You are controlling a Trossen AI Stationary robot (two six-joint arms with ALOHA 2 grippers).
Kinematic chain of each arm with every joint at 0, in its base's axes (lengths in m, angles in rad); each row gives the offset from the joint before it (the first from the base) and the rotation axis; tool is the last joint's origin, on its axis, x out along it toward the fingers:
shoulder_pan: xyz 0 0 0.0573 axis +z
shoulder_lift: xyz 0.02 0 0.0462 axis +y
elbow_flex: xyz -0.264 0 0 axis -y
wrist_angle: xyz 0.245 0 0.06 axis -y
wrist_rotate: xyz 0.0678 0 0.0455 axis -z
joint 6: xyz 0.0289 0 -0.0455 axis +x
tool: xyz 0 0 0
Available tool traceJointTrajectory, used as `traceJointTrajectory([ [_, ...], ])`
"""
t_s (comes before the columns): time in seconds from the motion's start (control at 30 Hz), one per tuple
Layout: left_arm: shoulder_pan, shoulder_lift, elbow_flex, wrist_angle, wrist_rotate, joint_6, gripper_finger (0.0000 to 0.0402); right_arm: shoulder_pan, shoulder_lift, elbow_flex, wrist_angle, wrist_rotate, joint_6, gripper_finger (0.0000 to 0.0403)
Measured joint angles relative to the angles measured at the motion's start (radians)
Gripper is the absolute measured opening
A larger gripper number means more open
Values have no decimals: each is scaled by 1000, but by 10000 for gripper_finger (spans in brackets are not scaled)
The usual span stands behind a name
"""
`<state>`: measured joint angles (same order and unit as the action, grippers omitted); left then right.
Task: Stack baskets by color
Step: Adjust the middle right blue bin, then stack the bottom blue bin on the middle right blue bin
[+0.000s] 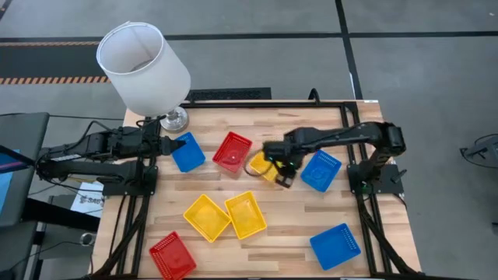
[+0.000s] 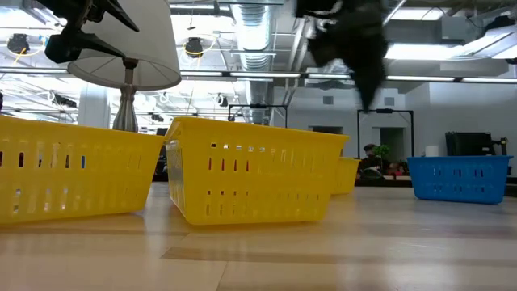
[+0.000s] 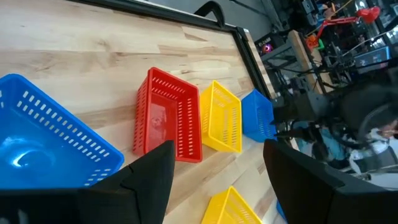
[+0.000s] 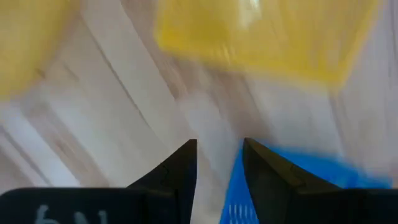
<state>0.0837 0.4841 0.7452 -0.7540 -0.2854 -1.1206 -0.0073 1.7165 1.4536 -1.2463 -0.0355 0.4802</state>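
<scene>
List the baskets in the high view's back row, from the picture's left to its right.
Blue basket by the left end effector → red basket → yellow basket, partly under the right end effector → blue basket.

Wooden table point(image 1: 288, 233) — red, yellow and blue baskets point(image 1: 246, 214) scattered, lamp base point(image 1: 174, 120) at the far edge

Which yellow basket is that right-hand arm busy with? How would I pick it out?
Start at the white lampshade at the table's far left corner, then go along the row: blue basket, red basket, then the yellow basket. Unlike the yellow pair lying side by side nearer the front, it sits alone under the right gripper.
</scene>
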Motion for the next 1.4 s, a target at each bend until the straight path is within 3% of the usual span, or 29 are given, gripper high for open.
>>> traceJointTrajectory([
  [0.1,0,0,0,0,-1,7,233,56,-60,-116,-28,12,119,155],
  [0.23,0,0,0,0,-1,12,233,130,-129,-279,60,12,247,165],
  [0.4,0,0,0,0,-8,13,233,168,-166,-390,149,35,308,172],
  [0.63,0,0,0,0,-9,12,233,148,-135,-433,241,33,253,167],
  [0.8,0,0,0,0,-9,12,233,142,-139,-428,419,-39,185,158],
  [0.93,0,0,0,1,-9,11,233,142,-141,-383,448,-57,142,152],
  [1.07,0,0,0,1,-9,11,233,142,-152,-317,419,-57,133,148],
  [1.17,0,0,0,1,-5,0,233,173,-182,-247,288,-69,213,149],
  [1.27,0,0,0,1,14,-2,233,261,-243,-223,117,-76,361,152],
  [1.4,0,0,0,-3,10,-2,233,449,-332,-252,36,-83,544,162],
])
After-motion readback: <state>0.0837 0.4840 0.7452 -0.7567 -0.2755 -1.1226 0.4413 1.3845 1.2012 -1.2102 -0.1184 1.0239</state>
